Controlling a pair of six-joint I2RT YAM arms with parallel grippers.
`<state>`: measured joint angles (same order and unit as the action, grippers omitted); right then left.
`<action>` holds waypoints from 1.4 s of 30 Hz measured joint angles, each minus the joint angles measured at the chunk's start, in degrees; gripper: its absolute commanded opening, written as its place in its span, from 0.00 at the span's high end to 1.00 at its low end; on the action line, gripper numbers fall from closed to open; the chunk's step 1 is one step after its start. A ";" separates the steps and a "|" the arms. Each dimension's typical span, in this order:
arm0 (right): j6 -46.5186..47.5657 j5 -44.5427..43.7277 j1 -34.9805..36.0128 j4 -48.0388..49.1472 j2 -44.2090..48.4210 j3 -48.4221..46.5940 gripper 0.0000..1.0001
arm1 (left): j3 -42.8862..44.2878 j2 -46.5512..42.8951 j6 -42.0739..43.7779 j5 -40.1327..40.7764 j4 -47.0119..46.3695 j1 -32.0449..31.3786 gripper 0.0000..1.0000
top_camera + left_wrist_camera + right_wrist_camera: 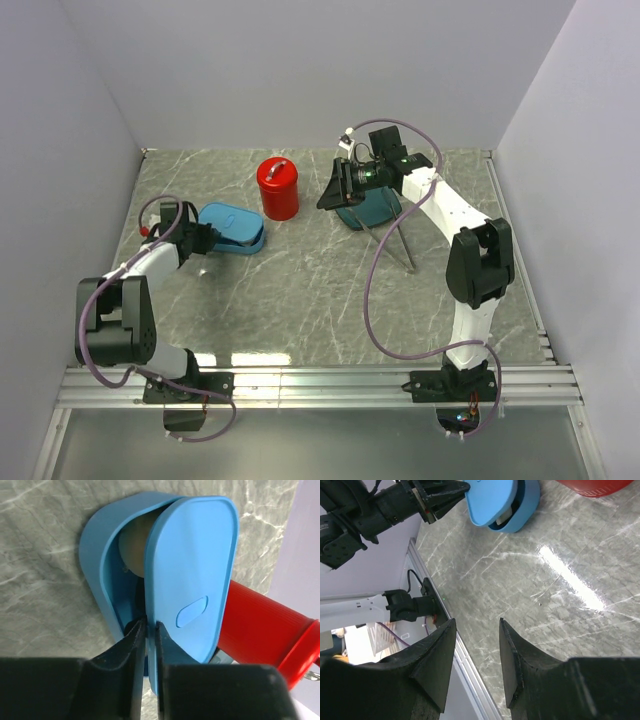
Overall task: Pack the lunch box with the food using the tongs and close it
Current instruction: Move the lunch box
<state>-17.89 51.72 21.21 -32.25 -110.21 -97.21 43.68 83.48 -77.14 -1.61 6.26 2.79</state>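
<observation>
Black matte fingers [131, 647] of the left pincer [150, 626] straddle the near rim of the glossy blue lid [192, 570], narrowly parted; whether they grip it is unclear. Beyond them the tilted lid half-hides the rounded lunch box [97, 550] and a beige ball [131, 545]. Arm stretched forward, the right pincer [475, 630] gapes empty; slim silver tongs [392, 236] lie to its right.

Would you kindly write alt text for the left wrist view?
The blue lid sits askew over the lunch box, its near edge between the slightly parted fingers of the left claw; a beige ball shows inside, a red canister beside.
</observation>
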 measured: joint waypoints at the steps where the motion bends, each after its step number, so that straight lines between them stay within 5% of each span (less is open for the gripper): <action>1: 0.00 0.07 0.00 -0.04 -0.02 -0.02 0.53 | -0.09 0.17 0.15 0.07 -0.07 -0.04 0.60; 15: 0.66 0.31 -0.15 -1.46 -0.31 -0.31 0.53 | 0.02 0.61 4.02 -4.07 -0.42 -0.61 0.23; 20: 0.83 0.46 -0.15 -1.70 -0.31 -0.31 0.53 | 0.02 -5.97 9.09 -6.40 7.61 -0.68 0.00; 28: 0.79 0.96 -0.15 -1.81 -1.03 -0.74 0.54 | 0.20 -13.22 16.11 -9.01 14.69 -0.02 0.01; 35: 2.49 0.31 -0.15 -2.58 -1.53 -1.66 0.55 | 11.41 -11.52 38.53 -13.57 19.89 3.54 0.00; 37: 3.52 -0.48 -0.15 -2.51 -1.38 -0.96 0.57 | 20.59 -8.33 47.15 -13.00 20.37 5.46 0.08; 42: 6.14 -2.67 -0.15 -2.95 -0.22 4.57 0.60 | 43.10 5.09 61.99 -15.98 21.24 14.10 0.58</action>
<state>-11.75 49.06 21.06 -35.20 -110.43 -92.64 86.78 88.58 -15.16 -17.58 27.51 16.88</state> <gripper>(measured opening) 0.412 0.593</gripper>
